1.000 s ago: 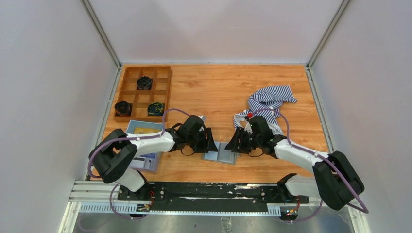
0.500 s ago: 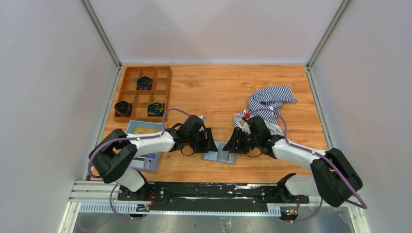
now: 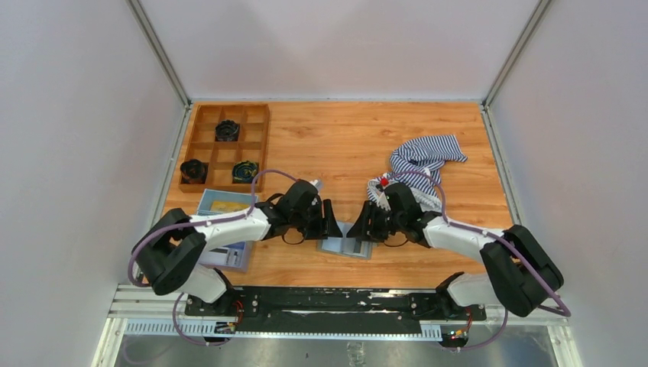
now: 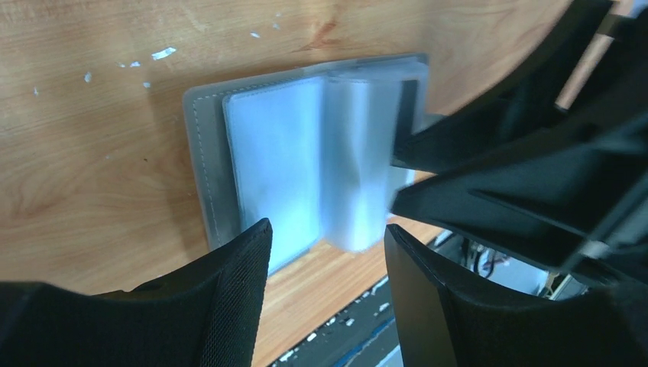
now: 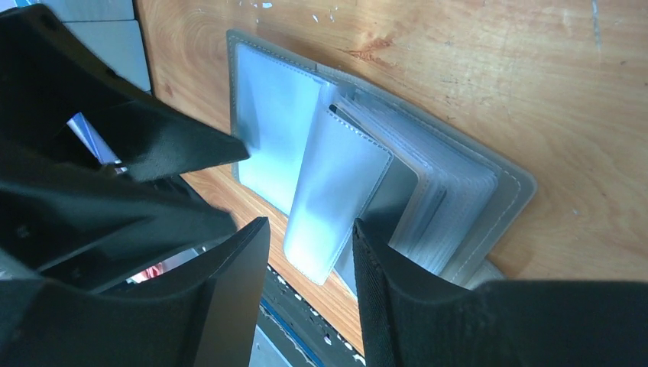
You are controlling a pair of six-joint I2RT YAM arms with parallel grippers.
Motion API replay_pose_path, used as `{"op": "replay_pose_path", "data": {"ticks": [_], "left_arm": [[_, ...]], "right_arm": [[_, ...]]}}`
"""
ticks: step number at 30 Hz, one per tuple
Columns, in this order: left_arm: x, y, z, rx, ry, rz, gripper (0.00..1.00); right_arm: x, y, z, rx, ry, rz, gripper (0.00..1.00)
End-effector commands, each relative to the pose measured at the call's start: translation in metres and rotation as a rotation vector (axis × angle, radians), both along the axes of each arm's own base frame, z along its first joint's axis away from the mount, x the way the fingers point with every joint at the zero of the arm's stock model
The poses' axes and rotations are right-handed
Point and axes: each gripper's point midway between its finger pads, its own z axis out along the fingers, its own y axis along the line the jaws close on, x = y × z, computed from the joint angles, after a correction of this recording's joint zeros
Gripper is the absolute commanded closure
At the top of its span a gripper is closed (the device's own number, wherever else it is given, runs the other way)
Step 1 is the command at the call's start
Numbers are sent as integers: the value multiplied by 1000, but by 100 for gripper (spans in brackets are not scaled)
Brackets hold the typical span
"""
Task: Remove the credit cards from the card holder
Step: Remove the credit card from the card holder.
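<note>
The grey card holder (image 3: 345,247) lies open on the wooden table between both grippers. In the left wrist view it (image 4: 206,160) shows pale clear sleeves, and no card shows in them. My left gripper (image 3: 331,227) (image 4: 327,248) is open and empty at its left half. My right gripper (image 3: 364,227) (image 5: 309,237) is open over the right half (image 5: 489,199). One clear sleeve (image 5: 336,191) stands lifted between its fingers, unclamped. A tan-yellow card (image 3: 224,205) lies on the blue tray (image 3: 229,254).
A wooden compartment tray (image 3: 260,145) with three black round parts stands at the back left. A striped cloth (image 3: 422,155) lies at the back right. The black rail (image 3: 328,302) runs along the near edge. Grey walls close in both sides.
My right gripper has moved left, further onto the card holder. My left gripper has hardly moved, though its elbow has shifted a little.
</note>
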Motion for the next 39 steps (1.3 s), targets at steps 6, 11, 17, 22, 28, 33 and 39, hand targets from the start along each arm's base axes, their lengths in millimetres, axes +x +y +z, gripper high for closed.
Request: {"op": "replay_pose_path", "data": {"ticks": [6, 11, 17, 22, 28, 33, 39], "left_arm": [[5, 25, 54, -34, -98, 62, 35], [8, 46, 61, -25, -119, 117, 34], [10, 52, 79, -76, -161, 159, 35], [10, 52, 90, -120, -187, 172, 34], [6, 46, 93, -166, -177, 151, 34], [7, 41, 93, -183, -167, 144, 35], [13, 39, 101, -170, -196, 134, 35]], "right_arm": [[4, 18, 1, 81, 13, 10, 52], [10, 28, 8, 98, 7, 31, 52], [7, 51, 15, 123, 7, 81, 52], [3, 67, 12, 105, 5, 120, 52], [4, 69, -6, 55, 33, 117, 53], [5, 64, -25, -32, 59, 131, 55], [9, 58, 13, -23, -34, 128, 54]]}}
